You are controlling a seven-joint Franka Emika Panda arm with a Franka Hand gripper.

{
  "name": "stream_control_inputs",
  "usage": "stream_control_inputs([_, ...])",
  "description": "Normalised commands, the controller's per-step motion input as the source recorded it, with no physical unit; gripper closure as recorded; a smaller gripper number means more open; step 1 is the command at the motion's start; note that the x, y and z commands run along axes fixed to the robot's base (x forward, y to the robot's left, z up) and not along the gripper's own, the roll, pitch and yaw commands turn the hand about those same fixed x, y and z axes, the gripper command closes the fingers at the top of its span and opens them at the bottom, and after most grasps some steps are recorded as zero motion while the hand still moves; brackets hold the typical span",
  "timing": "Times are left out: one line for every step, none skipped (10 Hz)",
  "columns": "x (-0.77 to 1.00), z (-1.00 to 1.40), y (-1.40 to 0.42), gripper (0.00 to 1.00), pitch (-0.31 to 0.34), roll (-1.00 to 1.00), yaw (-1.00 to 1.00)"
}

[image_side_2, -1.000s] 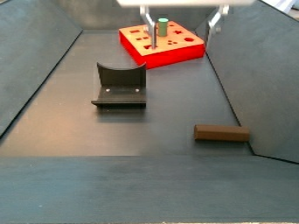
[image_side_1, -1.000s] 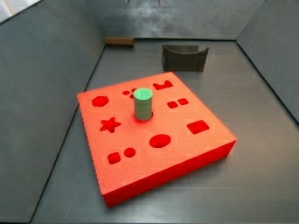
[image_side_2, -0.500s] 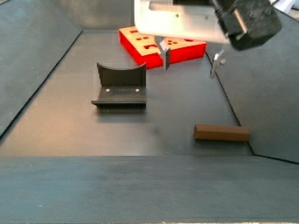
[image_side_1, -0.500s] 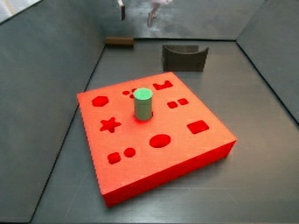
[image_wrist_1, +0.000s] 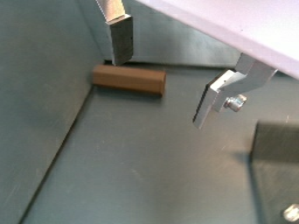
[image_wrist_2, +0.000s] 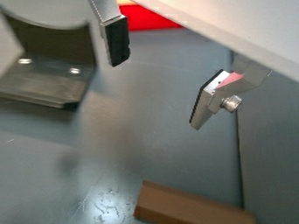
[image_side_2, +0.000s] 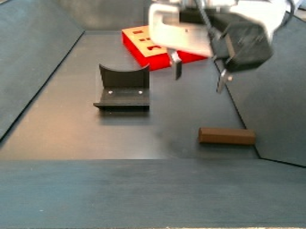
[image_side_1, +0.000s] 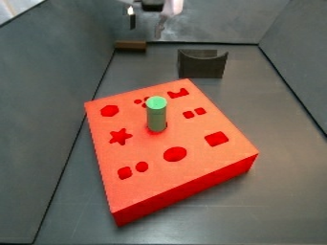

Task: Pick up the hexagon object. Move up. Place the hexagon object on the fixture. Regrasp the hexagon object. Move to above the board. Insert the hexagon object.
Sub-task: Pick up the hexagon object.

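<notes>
One hexagon object point(image_side_2: 226, 136) lies flat on the dark floor point(image_side_2: 131, 130), beside the wall at about four o'clock in a side view; in both wrist views it shows as a brown bar point(image_wrist_1: 128, 79) point(image_wrist_2: 193, 206). One fixture point(image_side_2: 122, 88) stands well apart from it at about nine o'clock. One red board point(image_side_1: 166, 148) carries a single upright green peg point(image_side_1: 156, 113). The gripper point(image_side_2: 198, 75) hangs in the air, fingers pointing down, between board and bar. Its jaws stand wide apart with nothing between them point(image_wrist_1: 163, 63).
</notes>
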Motion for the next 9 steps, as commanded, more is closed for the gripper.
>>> stream_control_inputs([-0.26, -0.63, 0.05, 0.0, 0.0, 0.0, -0.93])
stream_control_inputs([-0.31, -0.65, 0.16, 0.0, 0.0, 0.0, -0.8])
stream_control_inputs([-0.04, -0.32, 0.38, 0.0, -0.056, 0.0, -0.58])
stream_control_inputs([0.09, -0.09, 0.46, 0.0, -0.011, -0.02, -0.51])
stream_control_inputs([0.17, 0.0, 0.37, 0.0, 0.0, -0.01, -0.59])
stream_control_inputs([0.23, 0.0, 0.24, 0.0, 0.016, -0.02, -0.71])
stream_control_inputs([0.19, 0.0, 0.14, 0.0, 0.046, -0.01, -0.79])
stream_control_inputs([0.07, 0.0, 0.08, 0.0, 0.046, 0.0, -0.87])
stream_control_inputs([0.0, -0.02, 0.03, 0.0, 0.0, -0.02, -0.89])
